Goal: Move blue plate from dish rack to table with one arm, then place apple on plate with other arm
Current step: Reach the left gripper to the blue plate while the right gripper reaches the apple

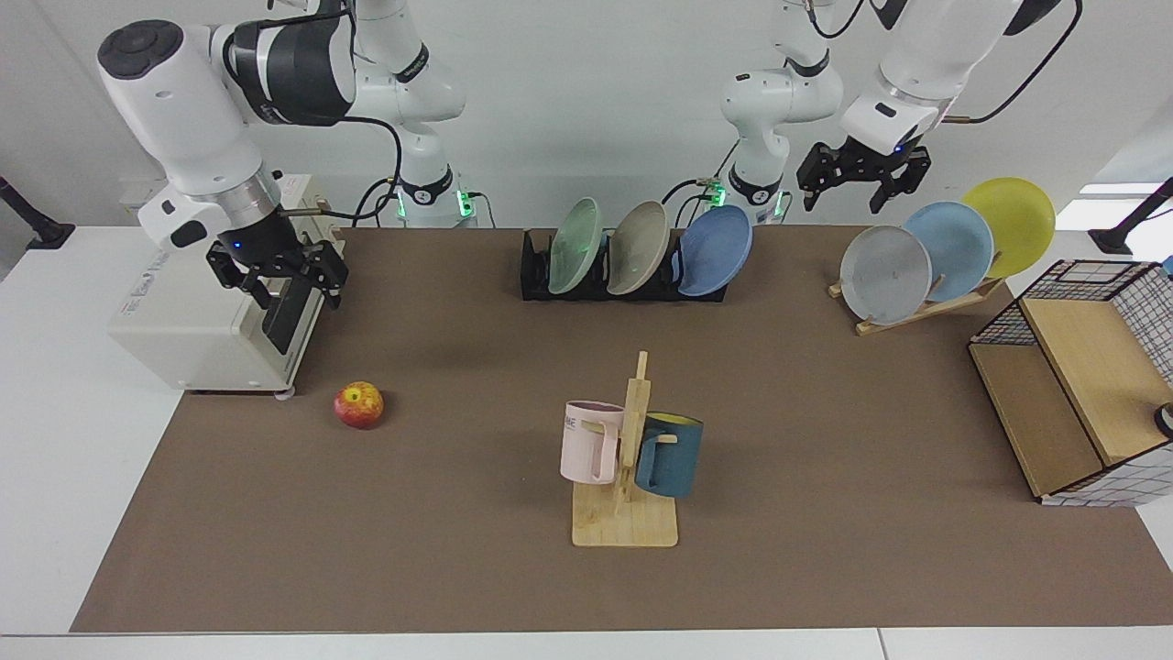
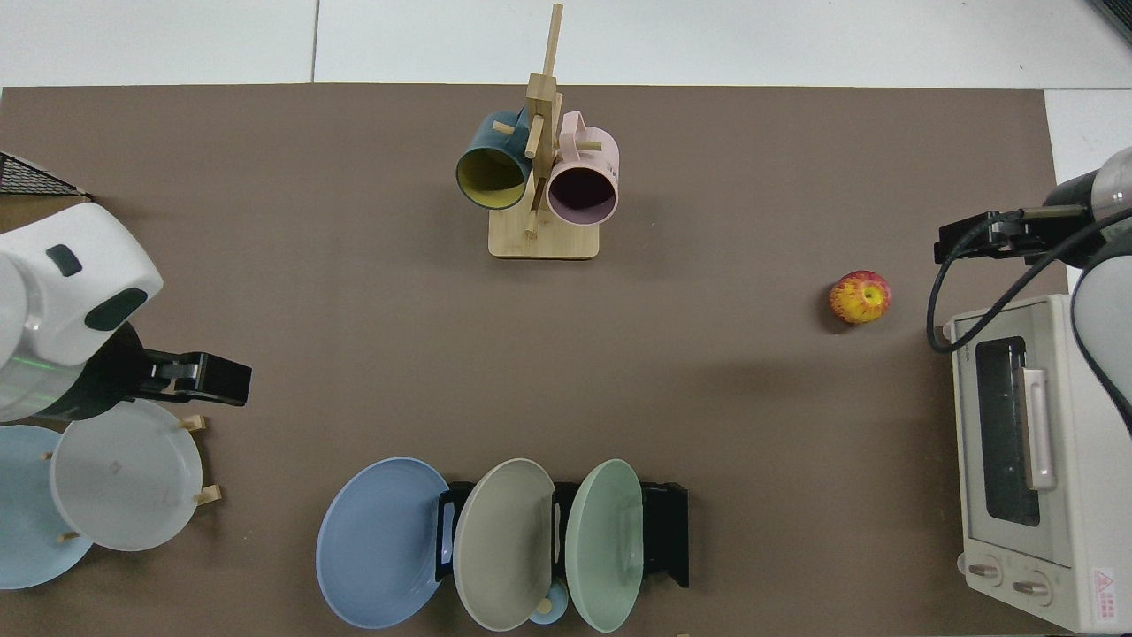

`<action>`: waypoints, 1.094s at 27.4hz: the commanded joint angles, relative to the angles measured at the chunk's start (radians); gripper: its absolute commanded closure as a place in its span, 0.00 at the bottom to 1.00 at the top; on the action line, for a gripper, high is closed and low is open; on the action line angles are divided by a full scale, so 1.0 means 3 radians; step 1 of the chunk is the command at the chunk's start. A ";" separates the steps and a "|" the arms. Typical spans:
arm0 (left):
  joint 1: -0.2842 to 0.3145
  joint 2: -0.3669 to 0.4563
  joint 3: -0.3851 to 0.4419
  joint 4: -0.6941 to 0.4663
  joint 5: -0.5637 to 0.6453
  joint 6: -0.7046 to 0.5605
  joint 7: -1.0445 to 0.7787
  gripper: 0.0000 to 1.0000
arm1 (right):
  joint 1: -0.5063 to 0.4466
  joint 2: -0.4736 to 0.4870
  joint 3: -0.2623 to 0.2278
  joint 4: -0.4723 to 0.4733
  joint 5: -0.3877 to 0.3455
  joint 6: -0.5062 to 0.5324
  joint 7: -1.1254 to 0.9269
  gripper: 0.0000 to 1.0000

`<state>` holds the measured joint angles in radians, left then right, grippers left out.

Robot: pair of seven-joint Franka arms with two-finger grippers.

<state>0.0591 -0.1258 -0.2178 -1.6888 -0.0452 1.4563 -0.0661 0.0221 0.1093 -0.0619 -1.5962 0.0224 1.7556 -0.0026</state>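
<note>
Periwinkle-blue plate (image 1: 713, 249) leans on edge in the end slot of the black dish rack (image 1: 541, 275), its rim exposed for the empty, spread left end effector (image 1: 854, 180) above, while the right end effector (image 1: 279, 275), also released, hangs near the apple (image 1: 358, 404) on the counter (image 1: 825, 440).

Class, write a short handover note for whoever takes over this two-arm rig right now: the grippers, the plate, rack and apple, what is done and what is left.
Left gripper: jaws open, empty, in the air between the rack and the wooden stand.
Right gripper: jaws open, empty, in front of the oven, above the apple.
Blue plate: standing in the rack, at the end nearest the left arm.
Apple: on the mat, apart from the oven.
Done: nothing.
Left: move plate to table, then set apple on it.
</note>
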 commanded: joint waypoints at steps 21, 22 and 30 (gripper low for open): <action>-0.0018 -0.0813 -0.0389 -0.2378 -0.0524 0.1046 0.0215 0.00 | 0.0018 0.0428 0.0012 -0.0416 0.0002 0.0933 0.0147 0.00; -0.0018 -0.0813 -0.0419 -0.2408 -0.0570 0.1051 0.0215 0.00 | 0.0034 0.0474 0.0007 -0.0422 0.0002 0.0969 0.0147 0.00; -0.0018 -0.0843 -0.0537 -0.2496 -0.0784 0.1031 0.0185 0.00 | 0.0039 0.0674 0.0007 -0.0565 -0.0003 0.1291 0.0147 0.00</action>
<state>0.0569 -0.3364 -0.3599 -2.3929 -0.2292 1.7410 -0.0191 0.0333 0.2930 -0.0604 -1.7286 0.0224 2.0793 0.0193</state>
